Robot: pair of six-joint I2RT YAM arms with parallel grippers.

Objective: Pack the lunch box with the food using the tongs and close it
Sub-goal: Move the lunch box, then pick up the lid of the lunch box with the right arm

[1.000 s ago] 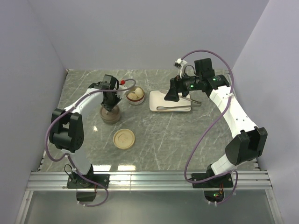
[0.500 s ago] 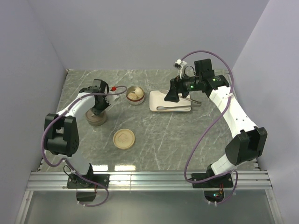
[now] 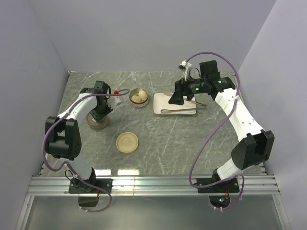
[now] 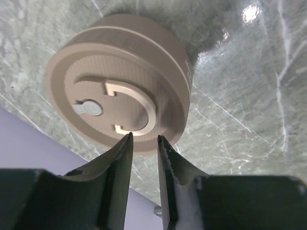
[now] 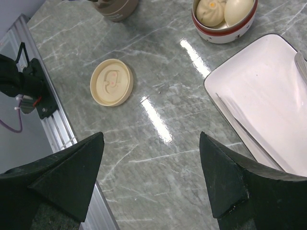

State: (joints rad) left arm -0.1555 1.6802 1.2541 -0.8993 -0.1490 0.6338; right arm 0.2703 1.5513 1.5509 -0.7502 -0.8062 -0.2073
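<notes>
Two pale round buns (image 5: 224,10), the only food showing, lie in a small metal bowl with a red-and-white rim (image 3: 138,97). The silver tongs (image 3: 180,110) rest on the white plate (image 3: 165,101); from the right wrist they (image 5: 242,127) cross the plate (image 5: 273,81). A tan round lunch box part (image 4: 117,108) with a ring handle on top stands at the left (image 3: 97,120). My left gripper (image 4: 144,136) hovers just over its near rim, jaws slightly open, nothing between them. My right gripper (image 5: 151,136) hangs wide open and empty above the plate.
A flat tan lid (image 3: 127,142) lies alone toward the front (image 5: 111,82). Grey walls close in the marble table on the left, back and right. An aluminium rail (image 3: 153,184) runs along the near edge.
My left gripper carried the tan container leftward, away from the bowl, set it on the table and parted its jaws off the handle. The right arm has not moved.
</notes>
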